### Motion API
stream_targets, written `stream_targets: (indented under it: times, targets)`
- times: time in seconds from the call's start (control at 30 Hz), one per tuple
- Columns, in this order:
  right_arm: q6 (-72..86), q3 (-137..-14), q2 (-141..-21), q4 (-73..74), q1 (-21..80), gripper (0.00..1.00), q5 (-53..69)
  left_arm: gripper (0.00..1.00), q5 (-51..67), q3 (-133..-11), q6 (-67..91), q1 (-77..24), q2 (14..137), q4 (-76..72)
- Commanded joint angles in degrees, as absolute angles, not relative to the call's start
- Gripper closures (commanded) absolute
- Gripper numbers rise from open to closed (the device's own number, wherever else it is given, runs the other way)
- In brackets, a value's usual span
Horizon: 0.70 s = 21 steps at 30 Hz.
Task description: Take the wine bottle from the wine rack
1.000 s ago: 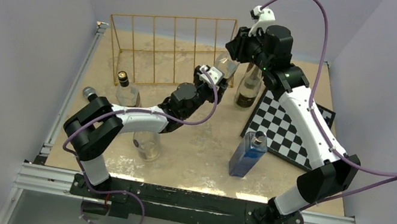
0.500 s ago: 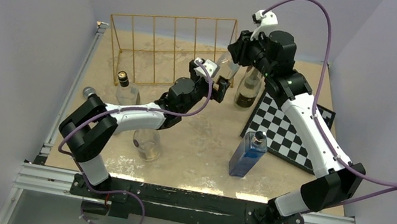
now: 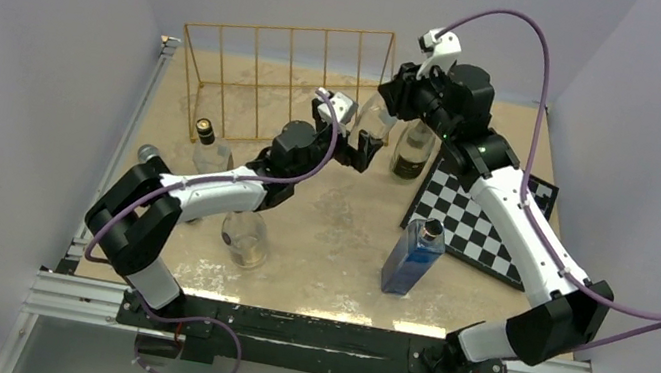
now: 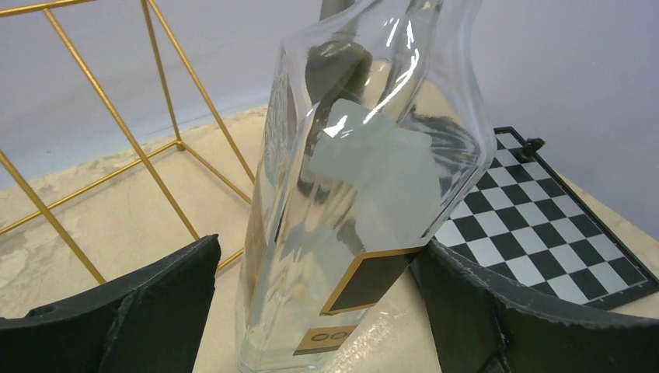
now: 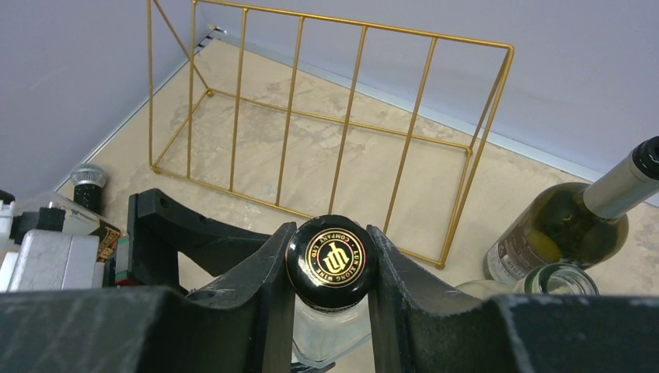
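The gold wire wine rack (image 3: 284, 77) stands empty at the back of the table; it also shows in the left wrist view (image 4: 167, 101) and the right wrist view (image 5: 350, 124). The clear glass wine bottle (image 3: 375, 118) is held tilted above the table just outside the rack's right end. My right gripper (image 3: 400, 97) is shut on the bottle's black, gold-printed cap (image 5: 332, 262). My left gripper (image 3: 354, 145) is open around the bottle's lower body (image 4: 365, 179); its right finger (image 4: 466, 303) touches the glass and its left finger (image 4: 155, 303) stands slightly apart.
A greenish wine bottle (image 3: 413, 150) stands close to the right of the held bottle. A checkerboard (image 3: 479, 216) lies at the right and a blue bottle (image 3: 414, 256) stands in front of it. A black-capped clear bottle (image 3: 208, 154), a grey-headed microphone (image 3: 149, 156) and a glass jar (image 3: 245, 238) stand at the left.
My left gripper has opened wider around the bottle's lower body. My right arm has shifted slightly toward the front with the cap still in its grip.
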State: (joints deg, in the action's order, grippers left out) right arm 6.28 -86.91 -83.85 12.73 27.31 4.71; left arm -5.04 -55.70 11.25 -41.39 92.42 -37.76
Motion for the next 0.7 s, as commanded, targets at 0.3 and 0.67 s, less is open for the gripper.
stream_targets:
  times: [0.3, 0.67]
  targets:
    - [2.6, -82.9, -77.2, 8.3, 25.2, 1.0, 2.9, 0.01, 7.4, -55.2, 8.7, -38.2, 86.1, -43.3]
    - [1.0, -71.7, -72.8, 1.4, 25.2, 1.0, 7.6, 0.02, -0.5, -62.4, 9.6, -37.6, 87.9, -33.0]
